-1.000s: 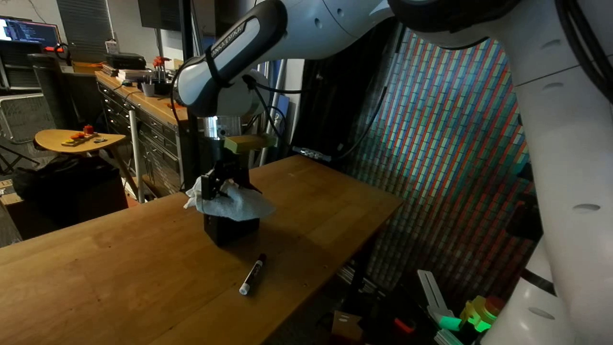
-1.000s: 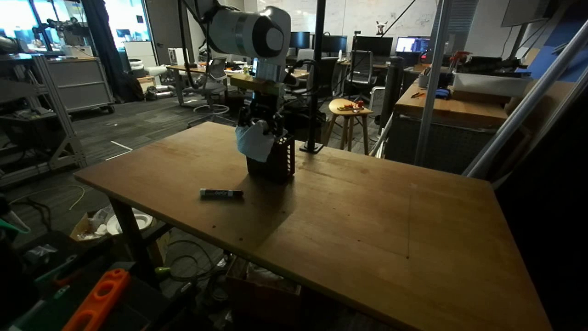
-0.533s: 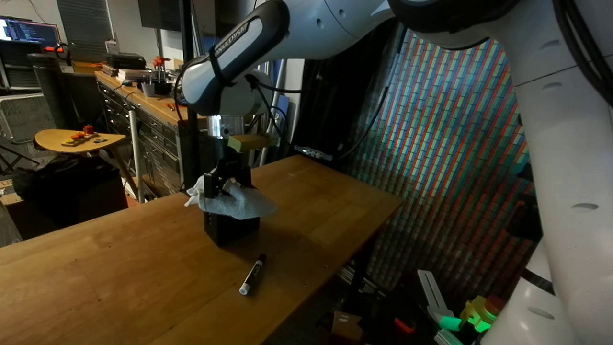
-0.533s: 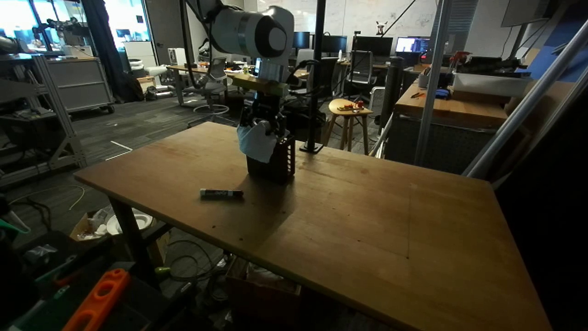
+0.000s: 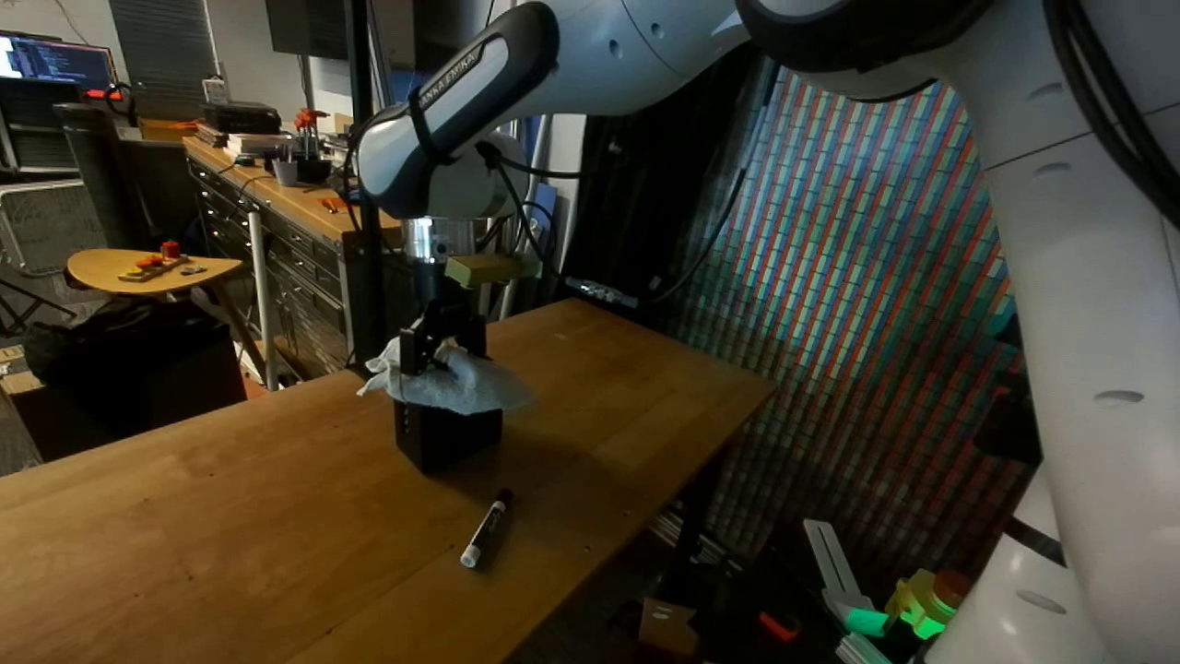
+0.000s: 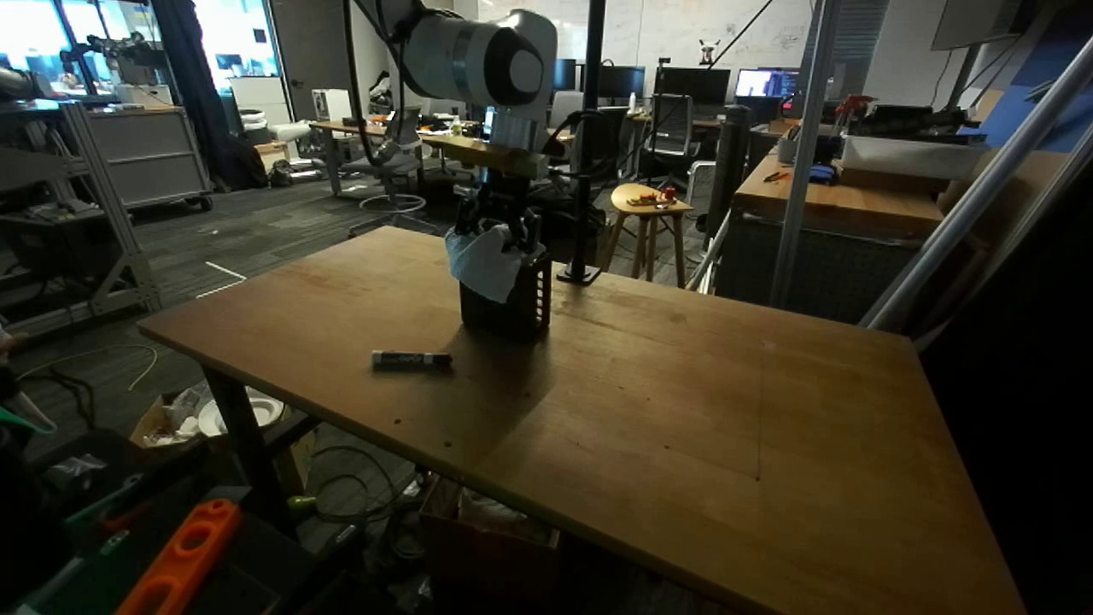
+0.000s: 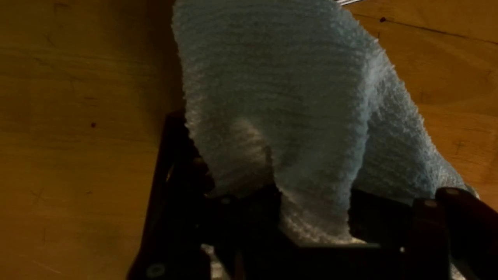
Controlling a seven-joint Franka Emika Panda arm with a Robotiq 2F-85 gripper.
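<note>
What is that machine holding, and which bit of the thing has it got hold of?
A pale blue cloth. The claw pinches it by a bunched-up fold, seemingly near the middle, with loose cloth spreading out to both sides.

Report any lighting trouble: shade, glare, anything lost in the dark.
Wrist view: very dim, the gripper near-black, though the cloth shows its texture; in an exterior view, the window glares white and the table is shaded in front of the black box; in an exterior view, the metal collar above the gripper glints.
</note>
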